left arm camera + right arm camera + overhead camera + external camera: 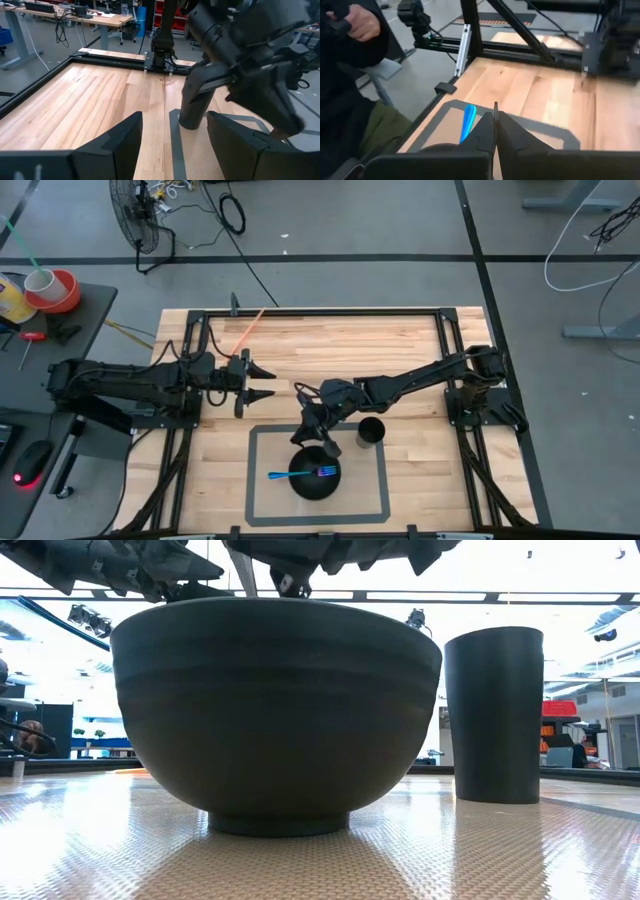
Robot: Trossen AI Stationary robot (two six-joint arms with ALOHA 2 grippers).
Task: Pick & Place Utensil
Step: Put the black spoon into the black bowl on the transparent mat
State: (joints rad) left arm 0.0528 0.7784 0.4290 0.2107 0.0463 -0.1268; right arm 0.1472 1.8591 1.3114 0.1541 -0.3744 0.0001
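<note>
Your blue fork (300,474) is lying across the black bowl (315,483). Your right gripper (318,442) is hovering clenched and empty above it; your left gripper (262,381) is waiting released.

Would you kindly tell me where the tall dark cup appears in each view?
High view: tall dark cup, right of the dark round bowl.
Low view: right of the bowl.
Left wrist view: centre.
Right wrist view: absent.
Shared landmark: the bowl.

table (400,345): pale wood planks, smooth
mat (480,850): woven, fine texture
bowl (275,705): dark, matt
cup (495,715): dark, matt
fork (300,474): blue metal
</note>
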